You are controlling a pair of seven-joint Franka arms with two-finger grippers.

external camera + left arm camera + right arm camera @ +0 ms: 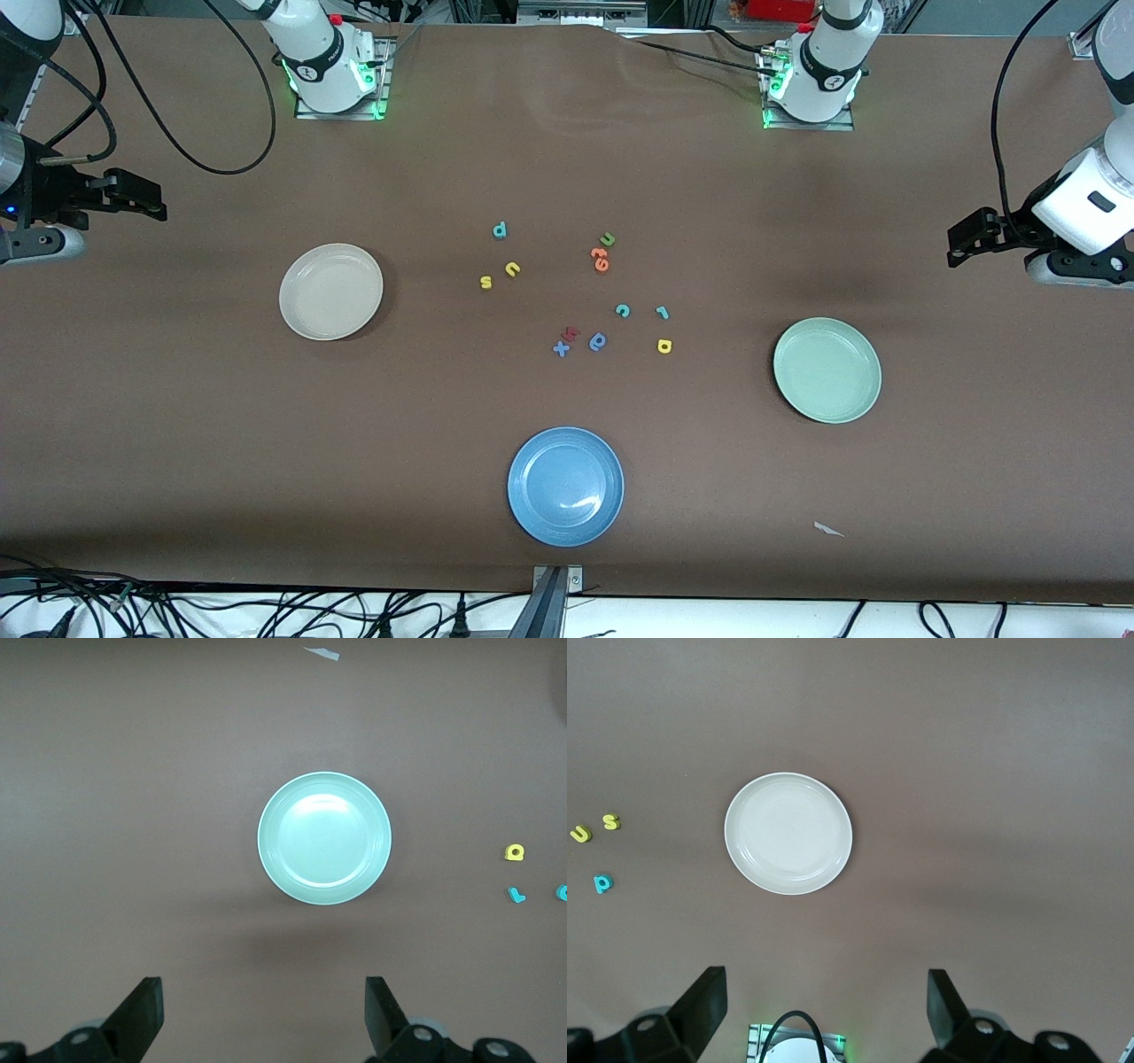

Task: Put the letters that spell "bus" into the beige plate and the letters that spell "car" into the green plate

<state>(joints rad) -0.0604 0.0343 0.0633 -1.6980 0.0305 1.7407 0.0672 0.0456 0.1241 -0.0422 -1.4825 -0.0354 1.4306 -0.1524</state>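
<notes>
Near the table's middle lie the teal "b" (500, 230), yellow "u" (512, 268) and yellow "s" (485, 282). Nearer the front camera are the teal "c" (623, 310), teal "r" (662, 312) and yellow "a" (664, 346). The beige plate (330, 291) sits toward the right arm's end, the green plate (827, 369) toward the left arm's end; nothing lies in either. My right gripper (155, 202) (827, 1005) hangs open and high at its end of the table. My left gripper (961, 244) (264, 1010) is likewise open and high, holding nothing.
A blue plate (565, 486) sits near the front edge. A green "u" (607, 239), an orange letter (600, 259), a red letter (571, 333), a blue "x" (561, 349) and a blue rounded letter (598, 341) lie among the others. A paper scrap (828, 529) lies near the green plate.
</notes>
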